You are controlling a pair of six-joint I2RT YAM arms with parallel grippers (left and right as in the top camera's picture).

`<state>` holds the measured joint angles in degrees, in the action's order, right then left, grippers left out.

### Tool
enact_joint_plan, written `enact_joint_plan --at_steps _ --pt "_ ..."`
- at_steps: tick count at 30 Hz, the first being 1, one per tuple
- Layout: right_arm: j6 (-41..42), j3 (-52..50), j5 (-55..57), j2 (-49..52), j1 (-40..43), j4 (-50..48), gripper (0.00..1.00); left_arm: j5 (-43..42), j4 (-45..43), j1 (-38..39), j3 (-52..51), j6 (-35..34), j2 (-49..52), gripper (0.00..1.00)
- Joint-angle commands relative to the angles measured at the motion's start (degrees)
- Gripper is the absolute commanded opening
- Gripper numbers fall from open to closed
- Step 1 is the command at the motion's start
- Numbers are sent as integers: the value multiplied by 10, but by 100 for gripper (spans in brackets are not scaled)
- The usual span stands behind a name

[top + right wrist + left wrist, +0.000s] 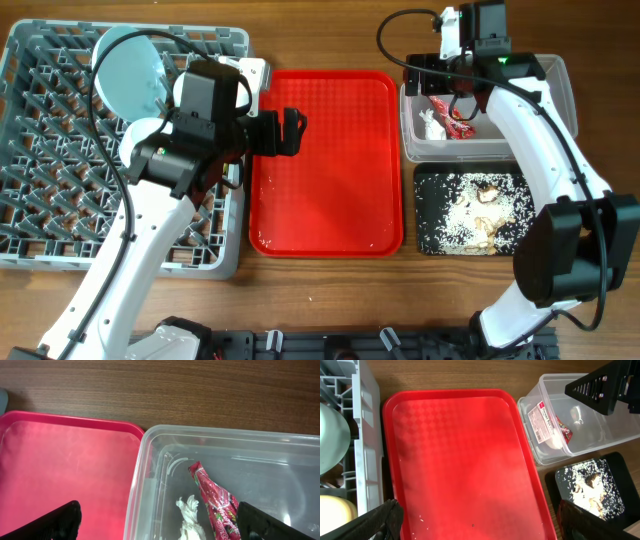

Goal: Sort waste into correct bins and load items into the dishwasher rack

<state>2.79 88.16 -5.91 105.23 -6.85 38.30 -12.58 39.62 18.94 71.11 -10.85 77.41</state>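
So, L gripper (477, 510) first — its two fingers (375, 522) are spread wide apart w/ nothing between them. Under them I see the red tray (465, 460), w/ a few tiny specks on its near end. From overhead, the L gripper hangs over the tray's left edge, just beside the grey rack (50, 170), which sits left of the tray. The blue plate (128, 68) stands tilted in the rack's far part. In the L wrist cam a pale bowl (330, 440) and a pale yellow thing (335, 512) sit in the rack. I can't tell for sure if the yellow one is the cup.

R gripper (159, 510) now — its fingers (50, 525) are also wide apart, holding nothing. It hangs over the left end of the clear tub (225, 435). In the tub lie the red wrapper (215, 502) and the white paper scrap (190, 517), just beside each other, scrap on the left. The tub sits right of the red tray, close to it, at the far side of the table (150, 390). On the tub's near side is the black tray (424, 178) w/ the rice crumbs (470, 215) spread over it, plus a few brownish bits I can't name.
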Motion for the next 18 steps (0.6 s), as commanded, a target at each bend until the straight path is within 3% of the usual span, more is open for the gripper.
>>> enact_joint_plan --at_steps 1,13,18 --pt "4 2 5 4 -2 -1 100 -11 -1 -3 2 -5 -4 100" --pt "3 2 5 4 -2 -1 100 -11 -1 -3 2 -5 -4 100" --pt "4 2 5 -56 -4 -1 100 -11 -1 -3 2 -5 -4 100"
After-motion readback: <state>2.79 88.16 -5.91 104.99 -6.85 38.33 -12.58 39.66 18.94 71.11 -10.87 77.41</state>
